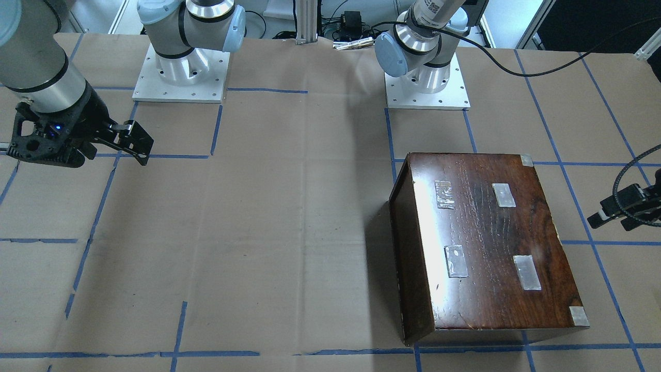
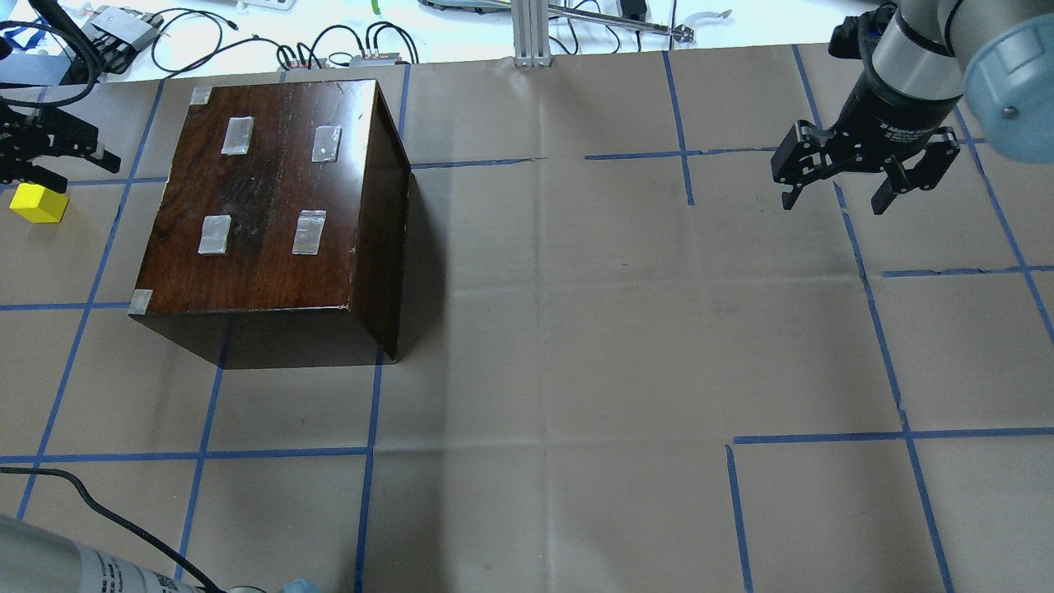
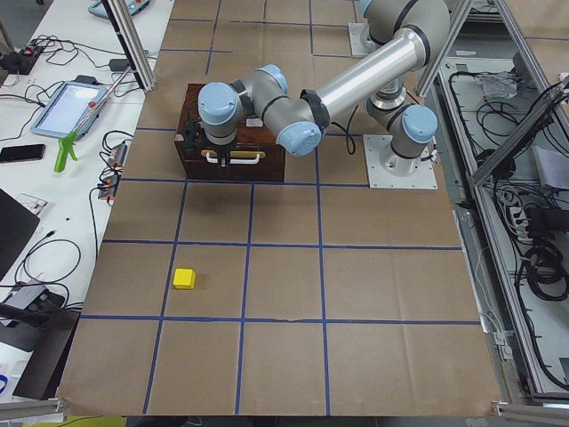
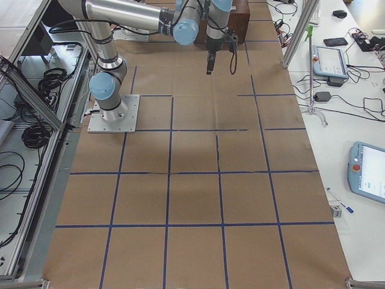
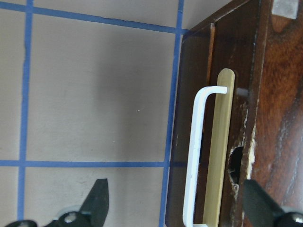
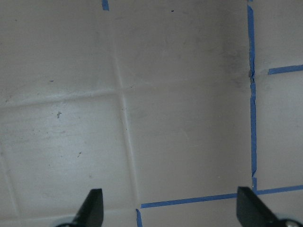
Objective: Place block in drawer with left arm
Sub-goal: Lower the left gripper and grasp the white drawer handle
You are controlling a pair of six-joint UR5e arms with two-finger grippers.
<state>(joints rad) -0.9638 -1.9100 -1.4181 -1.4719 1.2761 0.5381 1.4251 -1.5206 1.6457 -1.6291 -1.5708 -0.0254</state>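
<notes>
The yellow block (image 2: 39, 203) lies on the paper left of the dark-brown box (image 2: 272, 189); it also shows in the exterior left view (image 3: 184, 278), well apart from the box. The drawer is shut. Its dark front (image 5: 222, 142) carries a white pull (image 5: 195, 156) on a brass plate. My left gripper (image 2: 74, 165) is open and empty. It hovers by that front, with its fingers (image 5: 97, 201) either side of the pull in the left wrist view. My right gripper (image 2: 832, 185) is open and empty over bare paper, far from the box.
The table is covered in brown paper (image 2: 576, 329) with a blue tape grid. Both arm bases (image 1: 181, 77) stand at the robot's edge. Cables and devices (image 2: 346, 49) lie beyond the far edge. The box top bears several tape patches (image 2: 310, 231).
</notes>
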